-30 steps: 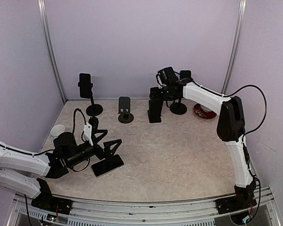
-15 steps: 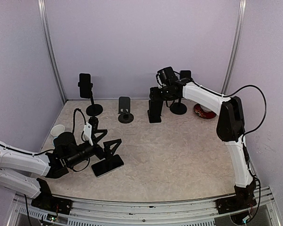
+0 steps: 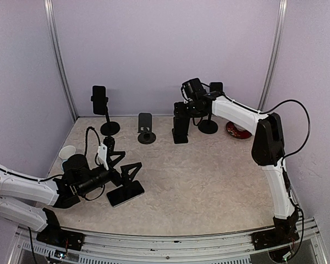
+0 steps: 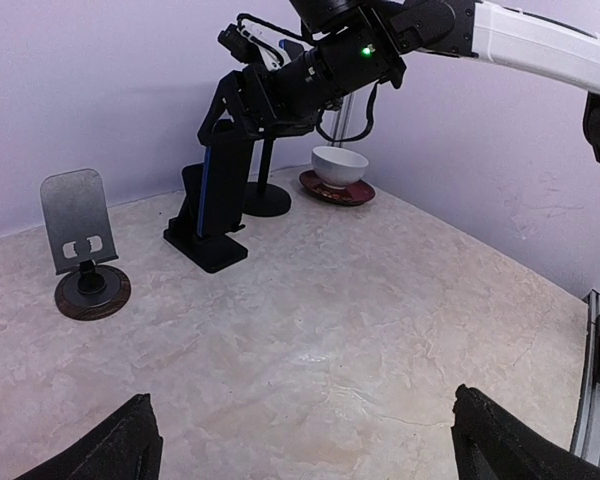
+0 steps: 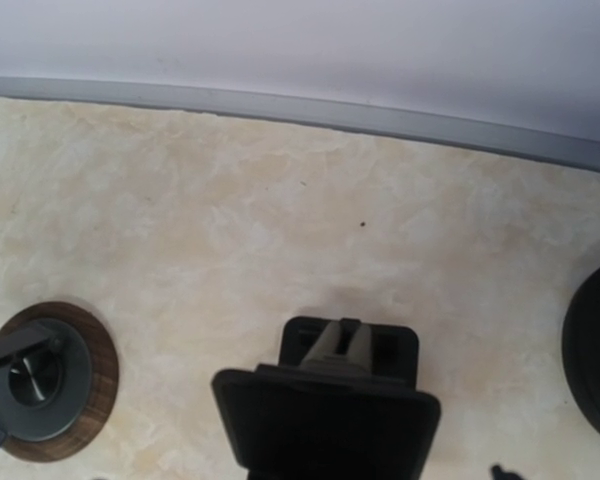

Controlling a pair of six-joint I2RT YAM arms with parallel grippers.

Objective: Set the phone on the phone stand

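A dark phone (image 4: 212, 180) with a blue edge stands upright in a black phone stand (image 4: 205, 245) at the back of the table. My right gripper (image 3: 182, 109) reaches down over it and is shut on the phone's top end. In the right wrist view the phone (image 5: 330, 425) fills the bottom, with the stand's base (image 5: 350, 345) behind it; the fingers are hidden. A second phone (image 3: 125, 193) lies flat on the table at the near left. My left gripper (image 3: 124, 166) hovers just behind it, wide open and empty, its fingertips (image 4: 130, 445) at the frame's bottom corners.
At the back left a tall pole stand (image 3: 109, 127) carries another phone (image 3: 99, 99). A grey plate stand (image 3: 146, 129) on a round wooden base is left of the black stand. Behind the right gripper are a pole stand (image 3: 208, 126) and a white bowl (image 4: 338, 165) on a red saucer. A white cup (image 3: 67, 152) is at the left.
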